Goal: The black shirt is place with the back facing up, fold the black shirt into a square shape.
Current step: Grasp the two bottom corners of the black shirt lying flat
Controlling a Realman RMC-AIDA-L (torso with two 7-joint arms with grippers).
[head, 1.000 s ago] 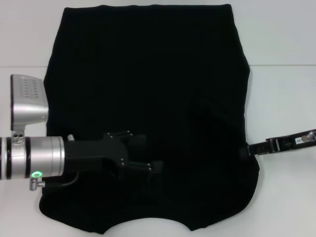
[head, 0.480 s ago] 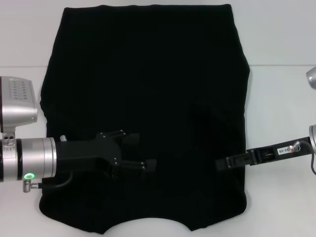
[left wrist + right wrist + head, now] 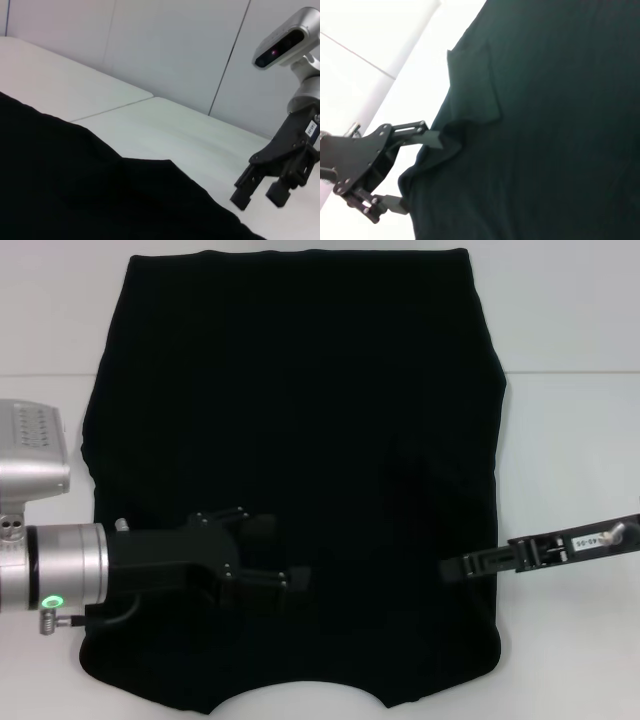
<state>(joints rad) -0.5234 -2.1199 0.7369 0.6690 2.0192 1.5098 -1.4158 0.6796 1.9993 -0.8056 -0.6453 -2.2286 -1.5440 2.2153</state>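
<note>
Head view: steeply down over the black shirt (image 3: 300, 470). Wrist views: low, close, oblique; all share it.

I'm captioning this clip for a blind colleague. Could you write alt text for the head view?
A black shirt lies spread flat on a white table, neckline nearest the camera. The left gripper reaches over its near left part and the right gripper over its near right edge.
</note>
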